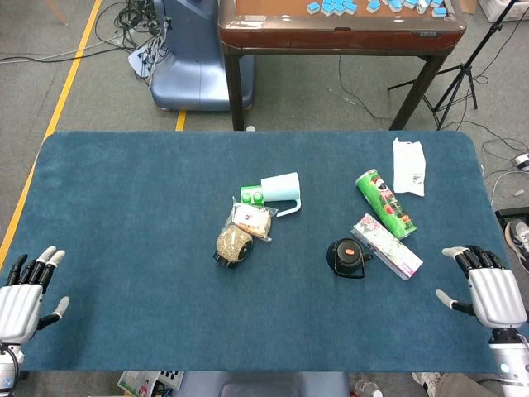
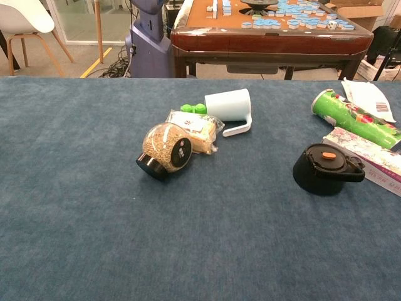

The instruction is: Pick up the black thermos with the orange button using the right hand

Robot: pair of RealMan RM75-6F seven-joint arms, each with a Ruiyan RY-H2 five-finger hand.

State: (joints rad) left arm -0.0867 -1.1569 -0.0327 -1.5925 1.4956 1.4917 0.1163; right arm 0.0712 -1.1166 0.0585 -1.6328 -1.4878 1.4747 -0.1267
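The black thermos (image 1: 347,257) with the small orange button on its lid stands upright right of centre on the blue table; the chest view shows the thermos (image 2: 326,168) with its handle pointing right. My right hand (image 1: 489,291) is held open above the table's front right, well to the right of the thermos and apart from it. My left hand (image 1: 23,294) is held open above the front left edge. Neither hand appears in the chest view.
A pink box (image 1: 387,246) lies just right of the thermos, a green can (image 1: 385,203) behind it, a white packet (image 1: 408,166) further back. A grain jar (image 1: 233,246), snack bag (image 1: 251,220), white jug (image 1: 281,191) and green item (image 1: 251,195) cluster at the centre.
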